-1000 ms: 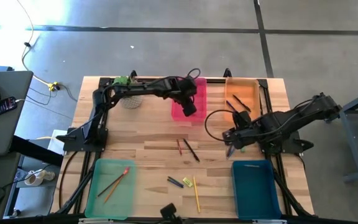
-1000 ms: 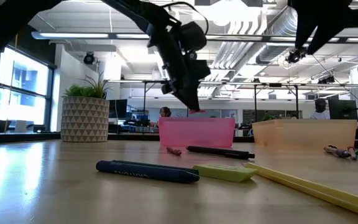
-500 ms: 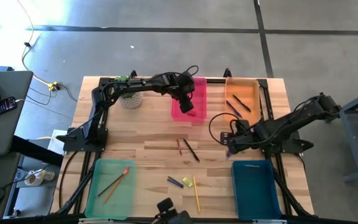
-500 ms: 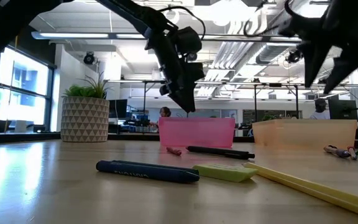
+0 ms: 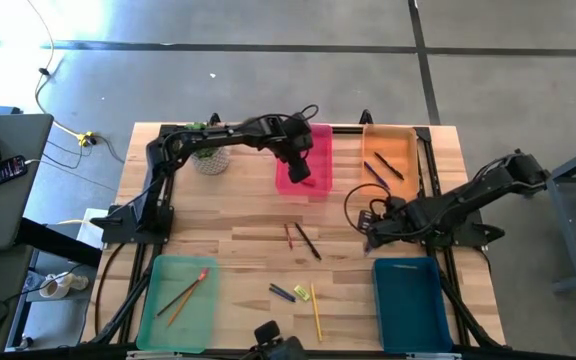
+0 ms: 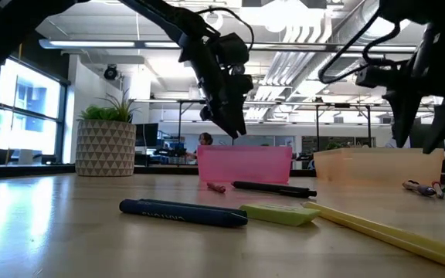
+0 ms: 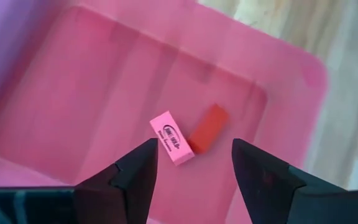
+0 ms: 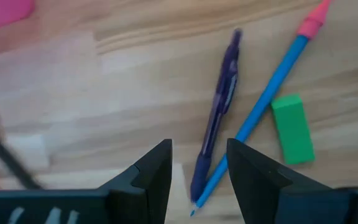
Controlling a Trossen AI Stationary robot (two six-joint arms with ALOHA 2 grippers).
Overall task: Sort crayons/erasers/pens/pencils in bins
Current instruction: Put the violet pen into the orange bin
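Your right fingers (image 8: pixel 197 168) gape empty over the purple pen (image 8: pixel 219 121) — closing could snag the blue one (image 8: pixel 263 99); left fingers (image 7: pixel 194 165) open too, holding nothing.

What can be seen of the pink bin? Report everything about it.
The pink bin is a shallow rectangular tray of translucent pink plastic with rounded corners, standing flat near the table's far edge, left of the orange bin. Two erasers lie on its floor touching at one end: a pink one with printed lettering and a red one. The left gripper hovers over it, fingers open and empty, not touching it.
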